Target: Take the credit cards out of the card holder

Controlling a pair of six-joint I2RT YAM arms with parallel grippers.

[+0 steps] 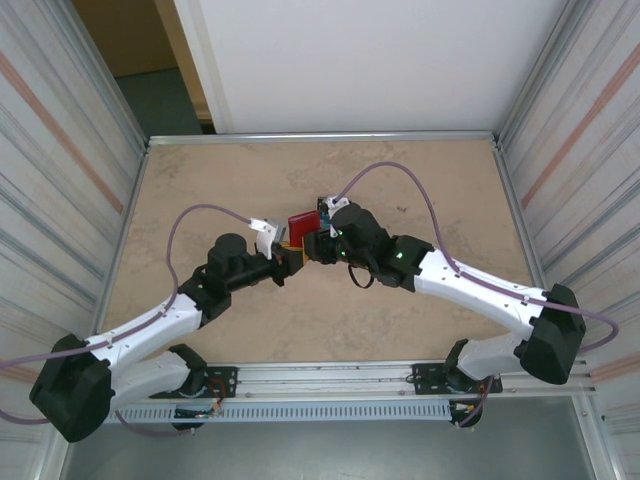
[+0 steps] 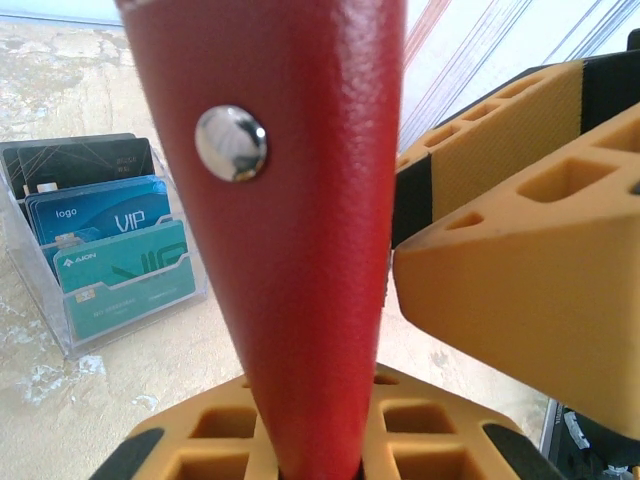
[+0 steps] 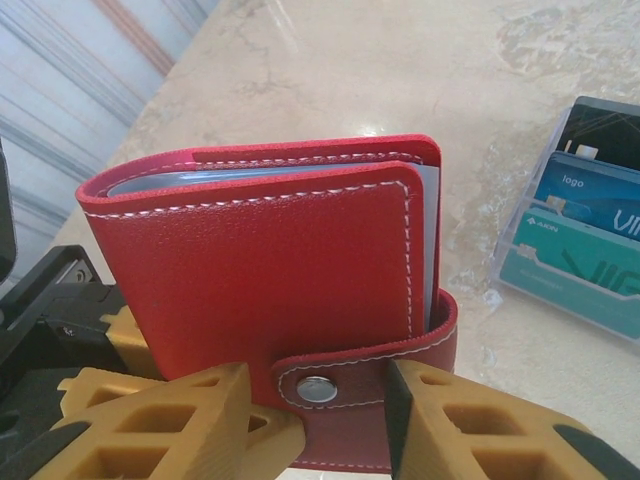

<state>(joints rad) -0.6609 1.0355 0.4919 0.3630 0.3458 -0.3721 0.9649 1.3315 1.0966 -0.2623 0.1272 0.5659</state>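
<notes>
Red card holder (image 3: 270, 260) closed, standing on edge mid-frame. Snap tab (image 3: 345, 385) fastened; pale sleeves (image 3: 250, 177) show along top edge. R gripper (image 3: 320, 425): yellow fingers (image 3: 160, 420) flank the tab at near edge, grip unclear. Clear rack (image 3: 503, 262) w/ black, blue and teal credit cards (image 3: 590, 200) at right, on beige surface (image 3: 400, 70).

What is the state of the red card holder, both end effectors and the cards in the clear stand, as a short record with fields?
card holder: red, closed, held upright
snap tab: fastened
left end effector: shut on the card holder
right end effector: jaws apart, one finger on each side of the snap tab
credit cards: black, blue and teal, tiered in a clear stand on the table
sleeves: pale edges visible; contents cannot be told
progress: card holder not yet opened
</notes>
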